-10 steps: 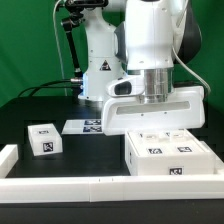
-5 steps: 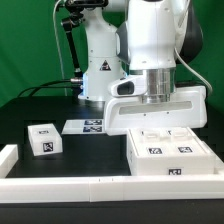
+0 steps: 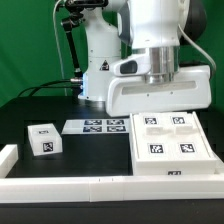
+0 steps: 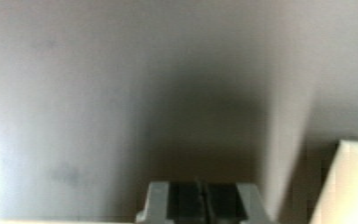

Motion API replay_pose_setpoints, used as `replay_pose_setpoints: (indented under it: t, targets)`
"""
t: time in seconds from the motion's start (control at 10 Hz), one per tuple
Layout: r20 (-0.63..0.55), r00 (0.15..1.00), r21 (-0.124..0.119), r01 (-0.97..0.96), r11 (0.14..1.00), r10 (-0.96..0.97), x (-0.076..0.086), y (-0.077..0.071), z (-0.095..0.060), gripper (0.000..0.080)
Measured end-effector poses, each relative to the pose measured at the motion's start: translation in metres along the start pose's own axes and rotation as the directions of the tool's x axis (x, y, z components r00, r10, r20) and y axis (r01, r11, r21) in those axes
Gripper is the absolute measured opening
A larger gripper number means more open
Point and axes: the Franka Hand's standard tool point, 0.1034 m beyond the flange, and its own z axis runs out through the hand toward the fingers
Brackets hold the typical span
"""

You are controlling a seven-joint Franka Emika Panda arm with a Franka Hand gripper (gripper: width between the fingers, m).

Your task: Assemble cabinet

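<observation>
The cabinet (image 3: 172, 145) is a white boxy shell lying on the black table at the exterior view's right, with several square tags on its top face. A small white tagged drawer block (image 3: 42, 139) stands apart at the left. My wide white hand (image 3: 160, 92) hovers just above the cabinet's back edge, and its fingers are hidden in that view. In the wrist view the gripper (image 4: 202, 205) looks shut, with the two pads pressed together and nothing between them. The surface beyond it is a blurred grey-white.
The marker board (image 3: 95, 126) lies flat between the block and the cabinet. A long low white rail (image 3: 90, 184) edges the table's front and turns up at the left corner (image 3: 8, 158). The robot base (image 3: 98, 62) stands behind.
My hand has risen and shifted slightly right, uncovering the back half of the cabinet's top with two more tags. The cabinet's back edge has tipped up; the block has not moved.
</observation>
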Motion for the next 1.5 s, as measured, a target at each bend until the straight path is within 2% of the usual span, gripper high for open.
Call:
replay_pose_setpoints:
  t: [0.3, 0.5, 1.0, 1.2, 1.5]
  targets:
    - [0.005, 1.000, 0.004, 0.007, 1.000, -0.007, 0.009, -0.002, -0.025, 0.0002]
    - [0.008, 1.000, 0.009, 0.009, 1.000, -0.009, 0.021, -0.004, -0.046, 0.0002]
    - [0.011, 1.000, 0.008, 0.009, 1.000, -0.009, 0.019, -0.004, -0.042, 0.0002]
    - [0.053, 0.999, 0.012, 0.002, 1.000, -0.003, 0.032, 0.000, -0.059, 0.0002]
    - [0.066, 0.998, 0.014, 0.002, 1.000, -0.003, 0.036, -0.002, -0.064, 0.0002]
